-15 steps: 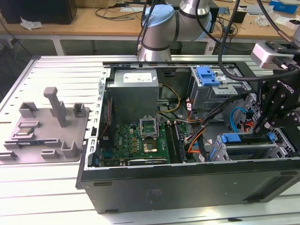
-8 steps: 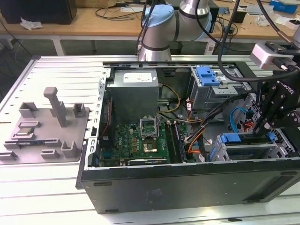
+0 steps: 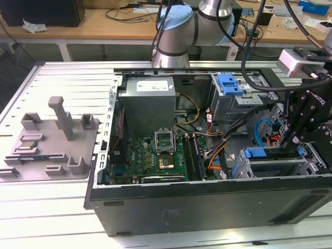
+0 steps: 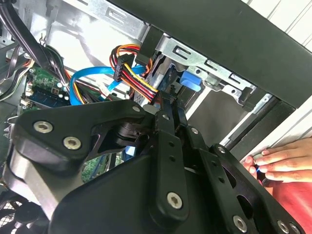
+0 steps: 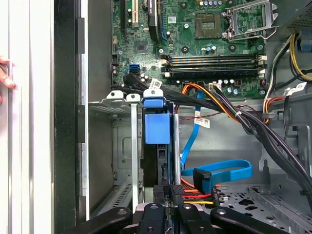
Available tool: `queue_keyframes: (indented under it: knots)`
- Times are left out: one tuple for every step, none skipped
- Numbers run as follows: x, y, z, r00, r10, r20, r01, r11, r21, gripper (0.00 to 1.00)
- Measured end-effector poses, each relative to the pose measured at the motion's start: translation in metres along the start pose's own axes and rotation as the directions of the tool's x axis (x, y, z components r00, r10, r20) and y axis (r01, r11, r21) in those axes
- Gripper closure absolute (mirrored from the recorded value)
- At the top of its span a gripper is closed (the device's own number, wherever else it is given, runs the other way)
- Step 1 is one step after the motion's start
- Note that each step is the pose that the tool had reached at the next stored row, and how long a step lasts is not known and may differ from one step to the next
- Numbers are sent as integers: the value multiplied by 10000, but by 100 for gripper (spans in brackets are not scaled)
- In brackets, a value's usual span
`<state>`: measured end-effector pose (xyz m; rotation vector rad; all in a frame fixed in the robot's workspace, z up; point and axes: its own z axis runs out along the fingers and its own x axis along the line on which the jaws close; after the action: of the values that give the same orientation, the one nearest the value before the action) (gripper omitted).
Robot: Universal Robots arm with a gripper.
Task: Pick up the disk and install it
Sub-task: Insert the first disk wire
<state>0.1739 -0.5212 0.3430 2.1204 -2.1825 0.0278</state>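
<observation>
- While the case lies open on its side on the desk, the arm bends over it toward the cage at the exterior view's right end.
- The tool points down into that cage, drawn narrow and clamped on the disk, with a finger on each flat face.
- The disk stands on edge in a cage slot.
- In the first wrist view the disk runs as a thin dark strip with a blue tab toward its far end. The tool grips its near end.
- Red, yellow and orange wires and a flat blue cable lie just beside the grip.
- In the second wrist view the tool points toward the wires, with the tab beyond.
- A person's hand is out beyond the case's outer edge near the cage.
- The motherboard lies in the case's middle, with the grey power supply behind it.
- A blue latch sits on the bay further back.
- A grey plate sits on the desk at the exterior view's left, right beside the case.
</observation>
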Motion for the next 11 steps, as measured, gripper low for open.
queue_keyframes:
  knots:
    - [0, 0, 1, 10000, 0, -1, 0, 10000, 1, 83]
    - [0, -1, 3, 10000, -1, -1, 1, 10000, 0, 83]
    - [-1, -1, 7, 10000, -1, 0, 1, 10000, 0, 83]
    - [-1, -1, 9, 10000, -1, -1, 1, 10000, 0, 83]
    - [-1, -2, 13, 10000, -1, -1, 1, 10000, 0, 83]
    - [-1, -2, 17, 10000, -1, -1, 1, 10000, 1, 83]
    - [-1, -2, 18, 10000, -1, 0, 1, 10000, 0, 83]
    - [-2, -2, 18, 10000, -2, -1, 2, 10000, 0, 83]
    - [-2, -2, 18, 10000, -1, 0, 1, 10000, 1, 83]
    - [-2, -2, 19, 10000, -2, 0, 2, 10000, 0, 83]
    - [-2, 0, 19, 10000, -2, 0, 2, 10000, 1, 83]
